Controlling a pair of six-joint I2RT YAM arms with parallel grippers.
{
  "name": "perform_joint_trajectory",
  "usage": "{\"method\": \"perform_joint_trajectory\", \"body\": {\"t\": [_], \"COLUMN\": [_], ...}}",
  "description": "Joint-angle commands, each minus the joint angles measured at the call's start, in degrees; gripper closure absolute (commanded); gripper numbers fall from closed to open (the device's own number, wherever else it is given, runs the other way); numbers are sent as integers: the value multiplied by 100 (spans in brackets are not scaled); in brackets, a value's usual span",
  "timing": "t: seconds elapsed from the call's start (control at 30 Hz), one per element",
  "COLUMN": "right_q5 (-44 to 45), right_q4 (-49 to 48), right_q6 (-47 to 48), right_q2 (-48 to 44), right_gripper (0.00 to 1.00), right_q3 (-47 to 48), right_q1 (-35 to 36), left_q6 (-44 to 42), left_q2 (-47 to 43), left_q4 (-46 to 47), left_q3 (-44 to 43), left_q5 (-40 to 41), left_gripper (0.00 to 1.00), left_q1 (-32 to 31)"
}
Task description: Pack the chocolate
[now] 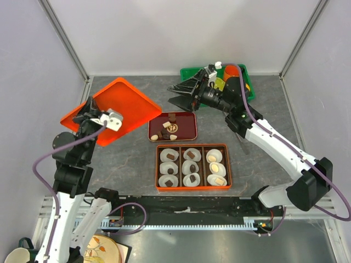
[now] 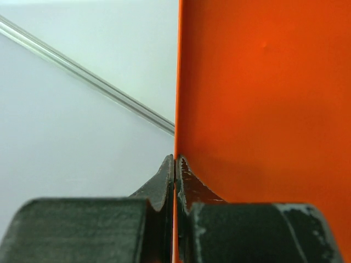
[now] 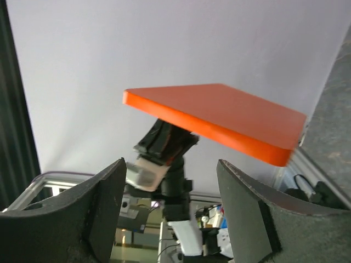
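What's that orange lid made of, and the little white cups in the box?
The lid is probably plastic or coated card: even matte orange, a thin stiff wall, and a slight dimple showing in the left wrist view. The cups are likely paper, white with crinkled rims. Neither is certain from looks alone.
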State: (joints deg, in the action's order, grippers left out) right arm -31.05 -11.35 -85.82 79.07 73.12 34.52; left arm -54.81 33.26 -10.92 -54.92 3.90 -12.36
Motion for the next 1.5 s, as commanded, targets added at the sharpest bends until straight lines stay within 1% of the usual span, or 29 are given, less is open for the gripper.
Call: {"method": "perform_joint_trajectory", "body": {"t": [0.0,0.03,0.1,0.13,0.3,0.33,0.37,0.43,0.47,0.63,0.8,0.83,1.03,1.47], "right_q5": [55,55,72,73,29,29,11,11,28,169,292,318,546,705], "right_q4": [-693,-710,-728,-754,-1096,-1149,-1298,-1596,-1720,-2483,-2766,-3063,-3653,-3962], "right_q6": [-716,-734,-778,-813,-1059,-1103,-1156,-1348,-1428,-1928,-2298,-2386,-2878,-3151], "right_q2": [12,21,-5,-14,47,82,117,240,345,802,1145,1207,1629,2209], "right_gripper": [25,25,25,25,24,24,24,24,25,25,25,25,25,26], "right_q3": [-113,-166,-403,-482,-1010,-1063,-1159,-1239,-1282,-1370,-1397,-1415,-1301,-896], "right_q1": [247,309,362,388,432,476,503,511,503,529,573,573,634,1048], "left_q6": [-1751,-2144,-2472,-2778,-3457,-3710,-3835,-4107,-4160,-4442,-4583,-4618,-4793,-4952], "left_q2": [-152,-170,-153,-118,-82,-82,-65,-65,-91,-240,-416,-495,-671,-847], "left_q4": [1837,2309,2742,3023,3824,4008,4358,4624,4799,4977,5003,4994,5038,5038], "left_q3": [734,858,1148,1237,1763,1861,1966,2204,2274,2582,2775,2811,3101,3338], "left_q5": [-170,-170,-144,-153,-249,-284,-346,-364,-564,-768,-917,-970,-1146,-1401], "left_gripper": [98,98,99,98,99,98,99,98,98,98,99,99,98,98], "left_q1": [-38,-47,-65,-73,-152,-170,-179,-205,-214,-249,-258,-258,-258,-258]}}
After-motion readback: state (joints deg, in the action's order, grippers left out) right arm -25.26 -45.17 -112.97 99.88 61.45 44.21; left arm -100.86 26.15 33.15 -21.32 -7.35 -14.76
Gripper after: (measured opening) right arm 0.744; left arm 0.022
